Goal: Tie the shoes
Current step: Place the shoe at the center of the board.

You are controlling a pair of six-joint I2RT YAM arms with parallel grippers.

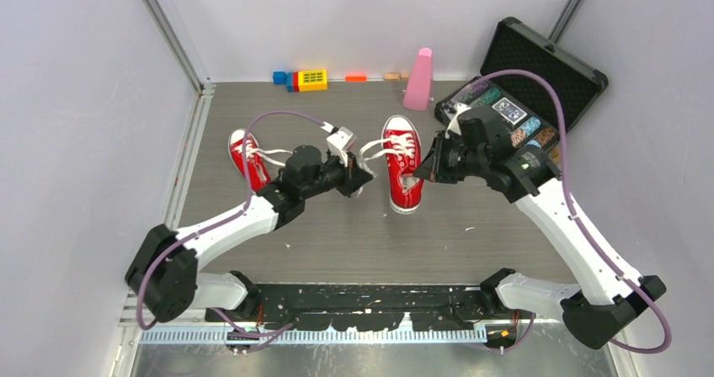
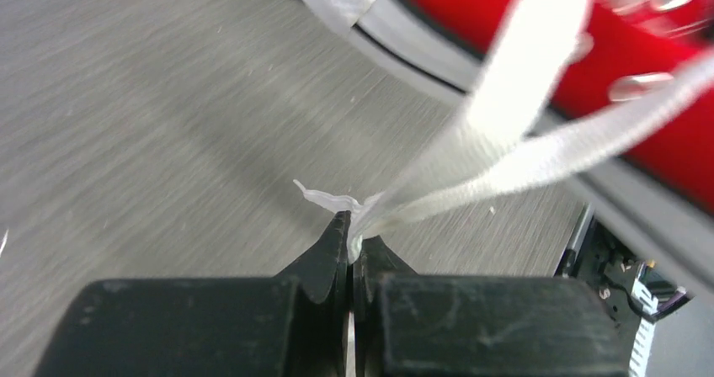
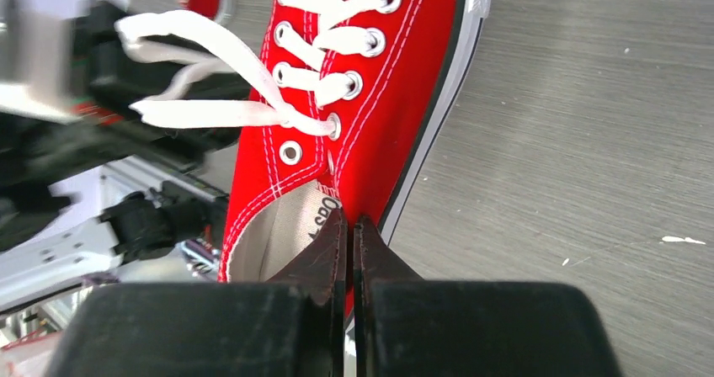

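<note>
one small red canvas sneaker with a white rubber sole (image 1: 404, 183) is held up above the middle of the grey table (image 1: 471, 234), its toe toward the far edge, and the other red canvas sneaker (image 1: 240, 146) lies closer to the left edge with its laces loose. the right gripper (image 3: 349, 225) is clenched on the thin cloth side of the middle sneaker, beside the heel opening; it holds the shoe lifted off the table. the left gripper (image 2: 351, 234) is clenched on the flat white laces (image 2: 505, 146) close to their ends, and a clear plastic tip (image 2: 318, 196) pokes out just past the fingers. the laces run from the pinch to the top holes of that shoe and look slack. grabbing them near the ends leaves a long piece free, which i think is needed for making a cross or a loop. no knot or bow shows on either shoe, so the tying looks only just begun.
</note>
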